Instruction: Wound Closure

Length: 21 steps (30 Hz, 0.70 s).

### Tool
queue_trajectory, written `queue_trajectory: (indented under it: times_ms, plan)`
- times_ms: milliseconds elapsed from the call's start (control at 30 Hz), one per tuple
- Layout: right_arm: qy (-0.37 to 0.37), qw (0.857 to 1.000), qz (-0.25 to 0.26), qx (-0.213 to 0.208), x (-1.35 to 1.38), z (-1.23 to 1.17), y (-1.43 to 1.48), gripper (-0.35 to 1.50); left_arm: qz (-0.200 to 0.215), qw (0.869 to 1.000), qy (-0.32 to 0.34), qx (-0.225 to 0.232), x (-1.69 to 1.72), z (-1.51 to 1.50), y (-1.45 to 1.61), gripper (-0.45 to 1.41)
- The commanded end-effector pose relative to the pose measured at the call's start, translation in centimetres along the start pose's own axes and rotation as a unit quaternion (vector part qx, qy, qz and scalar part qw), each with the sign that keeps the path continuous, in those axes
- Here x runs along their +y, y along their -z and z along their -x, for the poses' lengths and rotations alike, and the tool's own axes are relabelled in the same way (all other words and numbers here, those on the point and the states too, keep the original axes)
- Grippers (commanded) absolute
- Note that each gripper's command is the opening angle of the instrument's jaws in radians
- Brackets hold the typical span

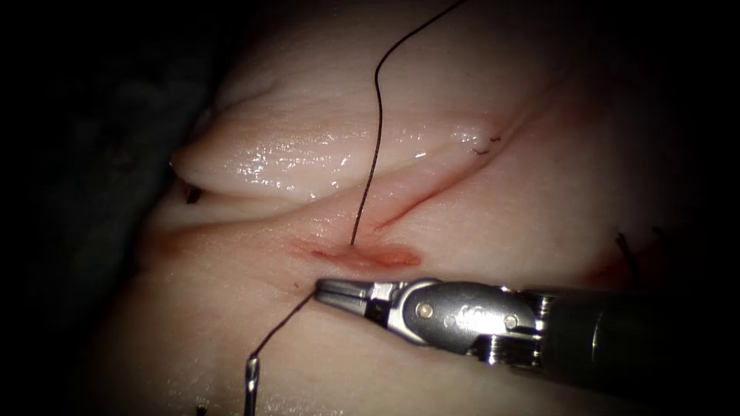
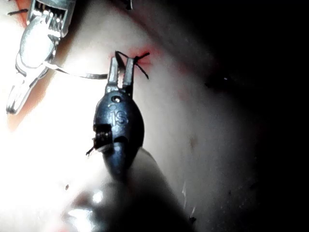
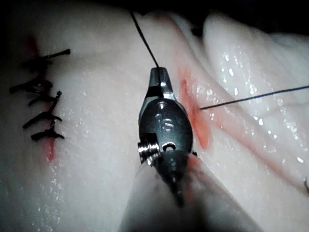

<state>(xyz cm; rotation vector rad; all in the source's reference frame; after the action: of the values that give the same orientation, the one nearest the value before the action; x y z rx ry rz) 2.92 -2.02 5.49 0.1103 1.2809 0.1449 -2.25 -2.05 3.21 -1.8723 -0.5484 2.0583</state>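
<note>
Right end effector (image 1: pixel 327 290) clamped on thread (image 1: pixel 281 326)

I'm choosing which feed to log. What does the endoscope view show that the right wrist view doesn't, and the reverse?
Endoscope view adds: the curved steel needle, its visible end held up off the pale pork tissue near the lower edge, with thread running from it up to the tool. Right wrist view adds: a row of dark finished stitches. Both: the right arm's silver claw shut on the thin dark thread, and the red fluid patch where thread enters the tissue.
</note>
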Motion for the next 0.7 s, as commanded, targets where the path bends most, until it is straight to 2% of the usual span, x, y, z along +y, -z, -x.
queue_trajectory:
  times_ms: [33, 133, 200, 333, 433, 467, 533, 600, 700]
  plan:
    - [0.004, 1.000, 0.009, -0.017, -0.04, 0.02, -0.10, -0.35, 0.000, 1.000, -0.002, 0.000, 0.03, 0.07, -0.05, -0.45]
    - [0.016, 0.998, 0.013, -0.065, -0.06, 0.11, -0.10, -0.35, -0.002, 1.000, -0.010, -0.002, 0.06, 0.04, -0.04, -0.45]
    - [0.018, 0.997, 0.010, -0.077, -0.11, 0.13, -0.11, -0.35, -0.005, 1.000, -0.013, 0.000, 0.07, 0.03, -0.03, -0.45]
    - [0.018, 0.997, 0.002, -0.074, -0.21, 0.08, -0.09, -0.35, -0.013, 1.000, -0.021, -0.003, 0.05, 0.04, -0.03, -0.45]
    - [0.013, 0.998, -0.012, -0.065, -0.37, -0.14, -0.05, -0.35, -0.038, 0.999, -0.030, -0.010, -0.03, 0.09, -0.03, -0.45]
    - [0.013, 0.998, -0.012, -0.065, -0.37, -0.14, -0.05, -0.35, -0.038, 0.999, -0.030, -0.010, -0.03, 0.09, -0.03, -0.45]
    - [0.011, 0.998, -0.023, -0.057, -0.55, -0.36, -0.05, -0.35, -0.060, 0.998, -0.032, -0.018, -0.09, 0.14, -0.04, -0.45]
    - [0.011, 0.998, -0.025, -0.054, -0.60, -0.41, -0.05, -0.35, -0.066, 0.997, -0.031, -0.016, -0.10, 0.15, -0.04, -0.45]
    - [0.006, 0.998, -0.043, -0.038, -0.86, -0.65, -0.09, -0.35, -0.091, 0.995, -0.030, -0.008, -0.15, 0.18, 0.00, -0.45]
